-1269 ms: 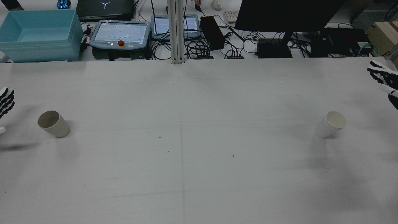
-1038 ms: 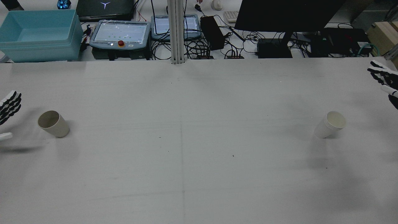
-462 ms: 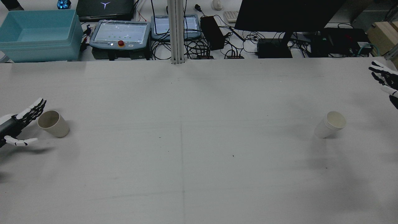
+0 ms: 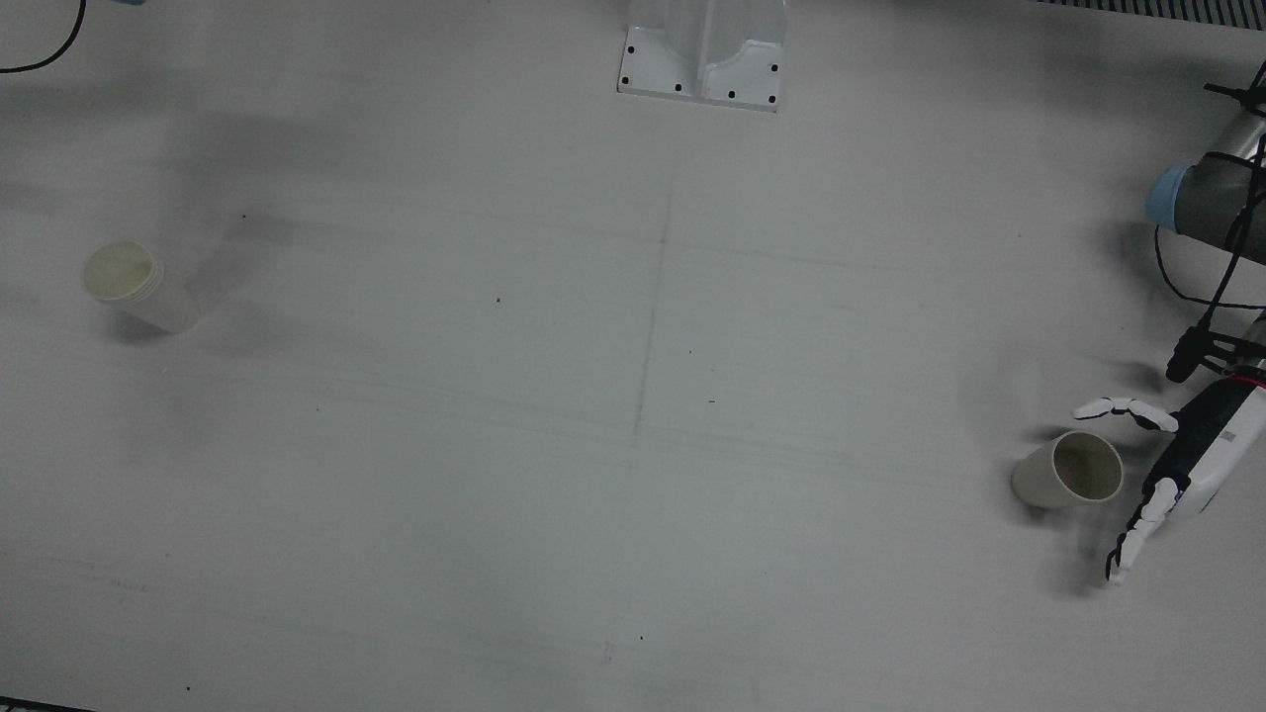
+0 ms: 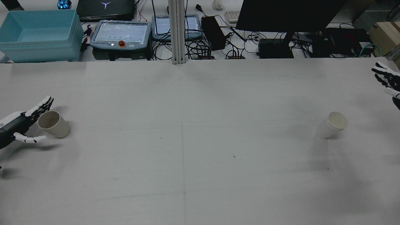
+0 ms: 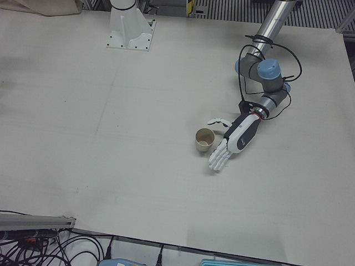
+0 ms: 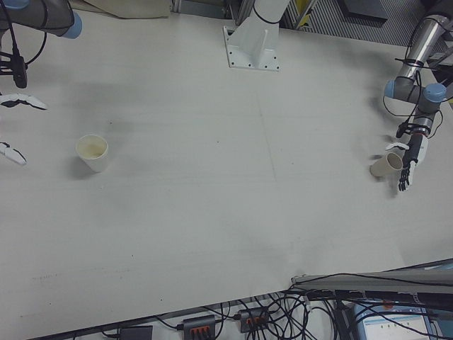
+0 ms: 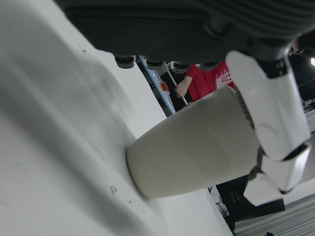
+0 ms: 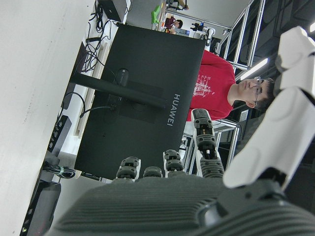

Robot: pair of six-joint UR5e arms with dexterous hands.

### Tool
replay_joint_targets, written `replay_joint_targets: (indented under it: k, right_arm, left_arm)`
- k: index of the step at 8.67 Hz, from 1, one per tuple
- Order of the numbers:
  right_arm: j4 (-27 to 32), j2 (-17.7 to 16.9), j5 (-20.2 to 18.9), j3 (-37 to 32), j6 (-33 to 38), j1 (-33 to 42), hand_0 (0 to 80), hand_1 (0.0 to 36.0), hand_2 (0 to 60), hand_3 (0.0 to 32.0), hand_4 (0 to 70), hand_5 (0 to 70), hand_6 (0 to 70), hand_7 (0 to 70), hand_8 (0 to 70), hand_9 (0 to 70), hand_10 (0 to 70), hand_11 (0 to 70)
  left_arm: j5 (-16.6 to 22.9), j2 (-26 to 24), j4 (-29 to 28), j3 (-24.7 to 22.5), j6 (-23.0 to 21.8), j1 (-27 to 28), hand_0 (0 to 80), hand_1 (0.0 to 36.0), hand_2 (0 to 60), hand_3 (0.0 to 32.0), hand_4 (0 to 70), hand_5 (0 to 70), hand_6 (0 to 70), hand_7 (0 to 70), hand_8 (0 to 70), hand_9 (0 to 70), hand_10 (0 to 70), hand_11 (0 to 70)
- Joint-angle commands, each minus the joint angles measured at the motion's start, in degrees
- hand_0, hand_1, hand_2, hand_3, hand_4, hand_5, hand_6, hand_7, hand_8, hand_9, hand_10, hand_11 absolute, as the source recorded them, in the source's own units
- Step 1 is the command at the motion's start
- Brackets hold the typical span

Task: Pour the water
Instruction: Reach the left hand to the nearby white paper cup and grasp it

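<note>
Rear view showed the left hand (image 5: 22, 125) spread apart around the beige cup (image 5: 53, 124) at 9 o'clock on the desk (image 5: 200, 162), not yet gripping. The right hand (image 5: 387, 79), fingers apart and empty, hung at 2 o'clock, well apart from the white cup (image 5: 332, 125) at 3 o'clock; grasping, lifting and pouring seemingly all remained.

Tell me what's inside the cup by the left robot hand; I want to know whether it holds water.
The cup shows only a dull beige inner wall and a shaded bottom. No water is discernible. The left robot hand is open beside it.

left hand (image 5: 23, 123) moved in, open fingers now flanking beige cup (image 5: 53, 124)
</note>
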Motion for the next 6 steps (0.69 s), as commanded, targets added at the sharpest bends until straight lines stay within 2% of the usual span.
replay_joint_targets:
  k: [1, 3, 4, 5, 6]
  right_arm:
    - [0.0, -0.1, -0.2, 0.2, 0.0, 0.1, 41.1, 10.5, 19.4, 0.0, 18.6, 5.0, 6.8, 6.4, 0.3, 0.0, 4.3, 7.2]
    - [0.4, -0.2, -0.2, 0.2, 0.1, 0.1, 41.2, 10.6, 19.1, 0.0, 17.3, 4.9, 6.3, 5.5, 0.2, 0.0, 4.0, 6.9]
    - [1.1, -0.9, -0.2, 0.3, 0.0, 0.1, 41.4, 10.8, 19.6, 0.0, 18.5, 5.5, 6.5, 6.0, 0.3, 0.0, 3.9, 6.6]
    - [1.5, -1.3, -0.2, 0.3, 0.1, 0.1, 41.7, 10.9, 19.6, 0.0, 19.1, 5.9, 6.7, 6.2, 0.3, 0.0, 3.9, 6.6]
    - [1.5, -1.5, -0.2, 0.4, 0.1, 0.2, 41.7, 11.0, 19.4, 0.0, 18.4, 5.7, 6.3, 5.7, 0.2, 0.0, 3.8, 6.5]
  left_arm:
    - [0.0, -2.4, 2.5, -0.1, 0.1, 0.0, 41.7, 16.8, 29.0, 6.4, 0.0, 0.0, 0.0, 1.4, 0.0, 0.0, 0.0, 0.0]
    - [-0.1, -4.3, 4.0, 0.2, 0.1, 0.0, 41.3, 16.4, 28.9, 5.6, 0.0, 0.0, 0.0, 1.5, 0.0, 0.0, 0.0, 0.0]
    - [-0.2, -4.3, 3.9, 0.2, 0.0, 0.3, 41.5, 16.0, 29.2, 1.4, 2.7, 0.0, 0.0, 2.0, 0.0, 0.0, 0.0, 0.0]
    - [-0.2, -4.5, 3.9, 0.2, -0.1, 0.3, 40.9, 15.2, 31.8, 0.0, 16.1, 13.6, 0.1, 4.5, 0.0, 0.0, 0.0, 0.0]
    - [-0.5, -4.9, 5.0, 0.0, -0.1, 0.4, 40.2, 14.5, 34.4, 0.0, 26.1, 35.9, 2.4, 10.6, 0.0, 0.7, 0.0, 0.0]
